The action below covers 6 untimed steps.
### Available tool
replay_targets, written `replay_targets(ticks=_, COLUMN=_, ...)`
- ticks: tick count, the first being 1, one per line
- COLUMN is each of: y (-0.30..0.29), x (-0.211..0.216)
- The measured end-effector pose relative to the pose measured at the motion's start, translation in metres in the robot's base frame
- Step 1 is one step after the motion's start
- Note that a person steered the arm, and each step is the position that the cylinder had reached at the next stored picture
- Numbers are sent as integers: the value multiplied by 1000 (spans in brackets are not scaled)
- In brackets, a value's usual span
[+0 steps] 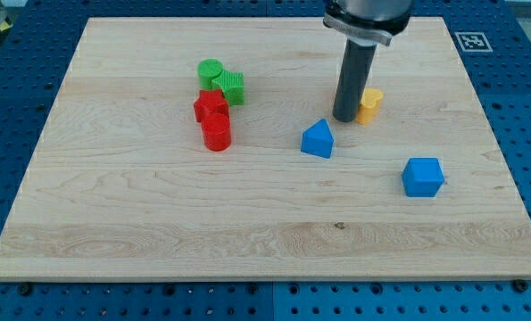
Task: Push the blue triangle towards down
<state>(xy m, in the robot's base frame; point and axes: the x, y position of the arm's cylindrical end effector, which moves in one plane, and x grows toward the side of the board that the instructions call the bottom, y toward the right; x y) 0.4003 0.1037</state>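
Note:
The blue triangle (318,139) lies a little right of the board's middle. My tip (345,118) stands just above and to the right of it, a small gap apart. A yellow block (369,105) sits right beside the tip on its right, partly hidden by the rod. The rod comes down from the view's top.
A blue cube (422,176) lies at the lower right. A green round block (211,72) and a green block (231,87) touch a red block (210,106) and a red cylinder (217,131) at the left of middle. The wooden board (113,223) ends near the view's bottom.

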Motion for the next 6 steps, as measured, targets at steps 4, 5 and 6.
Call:
replay_targets(ticks=4, y=-39, x=48)
replay_targets(ticks=5, y=-18, x=62)
replay_targets(ticks=6, y=-21, x=83)
